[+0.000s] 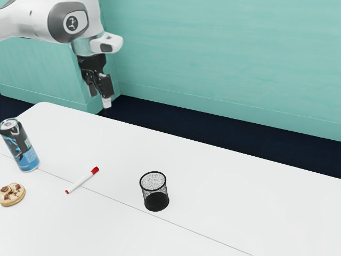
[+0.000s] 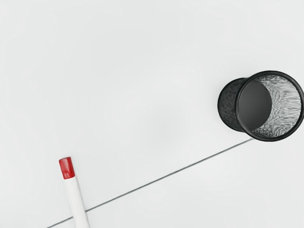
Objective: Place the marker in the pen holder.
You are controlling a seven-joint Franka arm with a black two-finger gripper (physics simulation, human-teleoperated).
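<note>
Well, over the white tabletop [image 1: 224,202], my claw [image 1: 100,99] hangs released, fingers apart. The can [image 1: 22,149] stands nearest the tabletop's rounded corner. The pen holder [image 1: 156,200] is upright, in from the far edge, toward the exterior view's right. The donut [image 1: 11,194] lies near the can. The marker [image 1: 81,181] lies across the seam [image 2: 166,176], between donut and holder, red cap toward the far edge.

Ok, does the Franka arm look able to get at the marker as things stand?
Probably yes: the marker lies on the table with nothing on top of it, and the pen holder stands well apart.
</note>
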